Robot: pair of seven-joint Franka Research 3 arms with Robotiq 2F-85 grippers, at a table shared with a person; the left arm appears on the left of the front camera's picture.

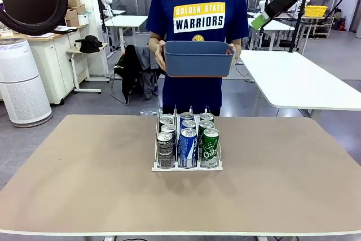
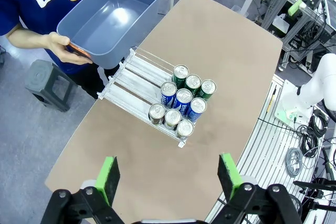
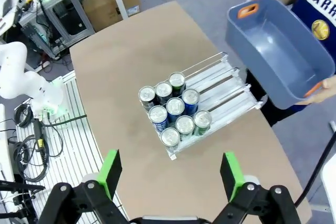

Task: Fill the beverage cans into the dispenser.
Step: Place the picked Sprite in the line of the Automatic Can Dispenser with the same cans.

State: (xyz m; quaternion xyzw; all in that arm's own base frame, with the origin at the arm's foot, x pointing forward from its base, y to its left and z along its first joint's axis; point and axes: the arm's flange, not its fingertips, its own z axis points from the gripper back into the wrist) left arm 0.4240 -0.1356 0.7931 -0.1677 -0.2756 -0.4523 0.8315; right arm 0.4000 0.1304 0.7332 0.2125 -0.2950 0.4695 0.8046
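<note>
Tabletop dispenser, nine cans

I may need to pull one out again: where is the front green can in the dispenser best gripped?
Judging by the pose, take the front green can by its silver top, coming straight down. It stands upright, a blue can touches one side, and the dispenser dividers flank it, so only the top is free.
</note>
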